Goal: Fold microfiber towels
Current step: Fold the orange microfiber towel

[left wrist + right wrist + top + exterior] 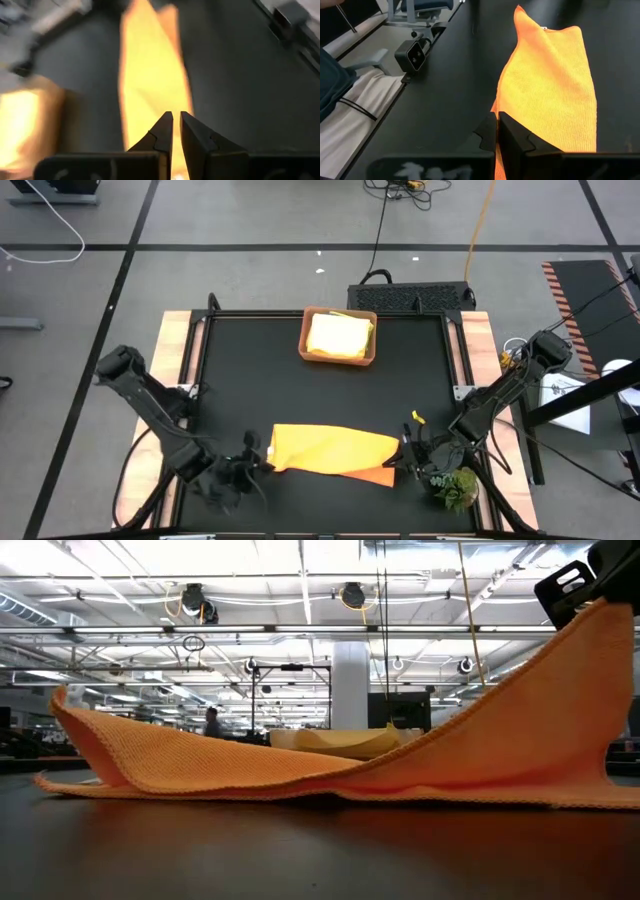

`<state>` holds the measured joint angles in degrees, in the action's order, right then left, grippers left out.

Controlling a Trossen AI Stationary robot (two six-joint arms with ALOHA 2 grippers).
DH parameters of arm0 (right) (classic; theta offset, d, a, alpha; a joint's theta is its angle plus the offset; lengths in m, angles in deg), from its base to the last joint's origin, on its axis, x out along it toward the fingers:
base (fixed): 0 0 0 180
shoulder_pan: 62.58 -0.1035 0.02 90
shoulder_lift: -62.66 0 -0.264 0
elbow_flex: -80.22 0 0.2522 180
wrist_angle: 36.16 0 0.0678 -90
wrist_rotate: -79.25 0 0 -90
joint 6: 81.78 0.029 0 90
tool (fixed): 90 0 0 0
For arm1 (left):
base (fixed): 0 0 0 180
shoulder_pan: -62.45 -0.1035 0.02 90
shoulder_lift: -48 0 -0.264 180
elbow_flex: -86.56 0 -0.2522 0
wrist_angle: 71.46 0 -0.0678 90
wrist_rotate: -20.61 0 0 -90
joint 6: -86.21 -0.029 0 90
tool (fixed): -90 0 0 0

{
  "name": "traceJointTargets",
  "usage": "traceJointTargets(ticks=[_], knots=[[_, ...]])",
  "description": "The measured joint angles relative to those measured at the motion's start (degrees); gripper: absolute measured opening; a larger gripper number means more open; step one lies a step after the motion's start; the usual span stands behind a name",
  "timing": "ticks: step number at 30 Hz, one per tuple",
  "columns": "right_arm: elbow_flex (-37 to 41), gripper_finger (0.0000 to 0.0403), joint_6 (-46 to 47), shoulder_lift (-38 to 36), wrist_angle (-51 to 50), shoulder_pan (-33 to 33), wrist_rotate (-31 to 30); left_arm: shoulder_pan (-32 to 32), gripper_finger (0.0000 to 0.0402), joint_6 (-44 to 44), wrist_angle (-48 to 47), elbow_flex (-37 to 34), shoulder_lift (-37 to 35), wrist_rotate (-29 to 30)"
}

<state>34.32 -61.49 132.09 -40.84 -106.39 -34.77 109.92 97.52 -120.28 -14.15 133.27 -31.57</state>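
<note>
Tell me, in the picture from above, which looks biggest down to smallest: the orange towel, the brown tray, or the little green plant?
From largest to smallest in the high view:
1. orange towel, spread across the near part of the table
2. brown tray, holding yellow towels
3. green plant, at the table's corner by the right arm

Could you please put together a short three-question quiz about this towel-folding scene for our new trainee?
1. Which colour is the towel stretched between the left gripper and right gripper?
2. True or false: the brown tray at the table's far edge holds a yellow towel.
3. Which gripper is nearest the plant sprig?

Key: 1. Orange. 2. True. 3. The right gripper.
</note>
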Motion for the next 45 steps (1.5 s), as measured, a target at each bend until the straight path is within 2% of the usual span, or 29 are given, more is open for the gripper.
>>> traceJointTargets(ticks=[3, 5, 14, 19, 24, 34, 39, 45], knots=[[0.00, 0.0000, 0.00, 0.00, -0.16, 0.00, 0.02, -1.28, 0.0050, 1.22, 0.02, -1.41, 2.15, -7.52], [0.00, 0.0000, 0.00, 0.00, -0.44, 0.00, 0.02, -2.00, 0.0072, 3.18, 0.04, -2.54, 3.21, -10.04], [0.00, 0.0000, 0.01, 0.00, -0.66, 0.00, 0.04, -4.62, 0.0209, 4.21, 0.38, -5.77, 6.55, -10.01], [0.00, 0.0000, 0.22, 0.00, -0.68, 0.00, 0.06, -6.03, 0.0243, 4.29, 1.14, -8.12, 7.53, -13.12], [0.00, 0.0000, 0.22, 0.00, -0.72, 0.00, 0.06, -6.53, 0.0235, 3.98, 2.49, -8.97, 7.48, -15.30], [0.00, 0.0000, 0.22, 0.00, -0.74, 0.00, 0.08, -6.60, 0.0162, 3.37, 5.05, -9.22, 7.47, -16.64], [0.00, 0.0000, 0.22, 0.00, -0.75, 0.00, 0.08, -7.50, 0.0155, 0.99, 10.52, -11.77, 7.46, -19.10], [0.00, 0.0000, 0.22, 0.00, -0.75, 0.00, 0.09, -8.18, 0.0154, 0.47, 10.84, -13.26, 7.46, -20.25]])
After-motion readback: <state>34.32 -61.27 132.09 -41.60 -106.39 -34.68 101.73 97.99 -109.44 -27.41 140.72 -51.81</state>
